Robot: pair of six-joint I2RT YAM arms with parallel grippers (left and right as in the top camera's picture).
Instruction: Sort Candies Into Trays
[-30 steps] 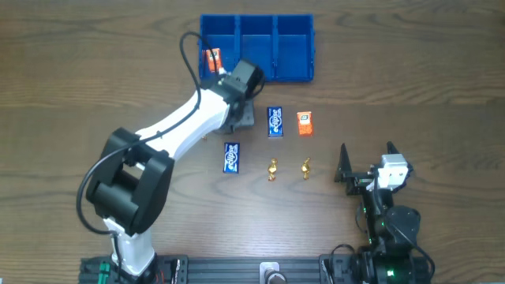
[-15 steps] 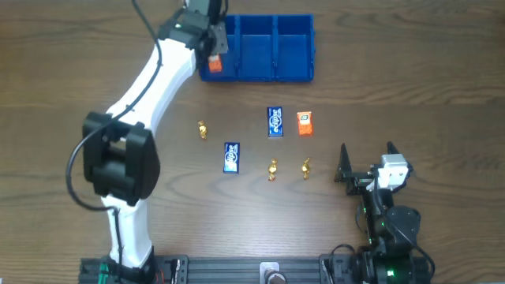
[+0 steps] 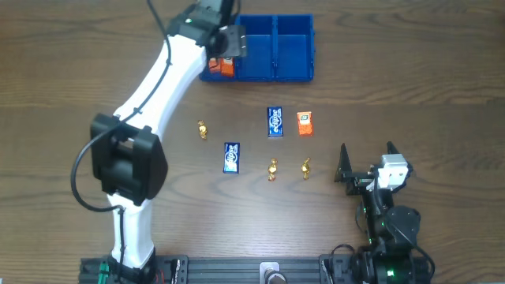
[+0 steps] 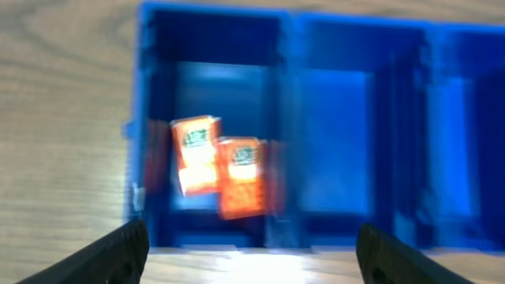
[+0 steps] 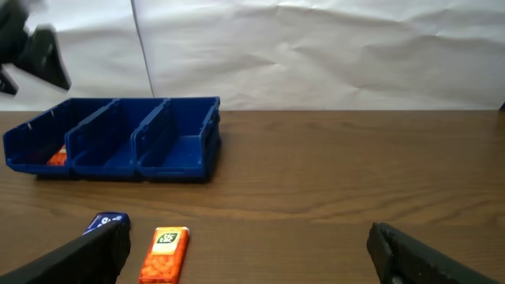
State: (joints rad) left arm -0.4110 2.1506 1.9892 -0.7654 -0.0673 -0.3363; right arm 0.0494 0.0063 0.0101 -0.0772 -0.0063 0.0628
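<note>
A blue three-compartment tray [image 3: 292, 76] stands at the back of the table. My left gripper [image 3: 230, 41] hovers open above its left compartment, where two orange candy packs [image 4: 241, 177] lie side by side; the left wrist view holds them just ahead of the left gripper [image 4: 252, 243]. On the table lie one orange pack [image 3: 304, 123], two blue bars [image 3: 274, 121] [image 3: 231, 157] and three gold candies [image 3: 202, 128] [image 3: 273, 169] [image 3: 306, 166]. My right gripper [image 3: 367, 162] rests open near the right base, well to the right of the candies.
In the right wrist view the tray [image 5: 177, 154] sits far off, with the orange pack [image 5: 164, 244] and a blue bar [image 5: 106, 222] closer. Bare wood surrounds the candies on every side, with wide free room on the right.
The left arm swung from the middle of the table up to the tray's left compartment. A gold candy it had covered is now in sight. The right arm stayed still.
</note>
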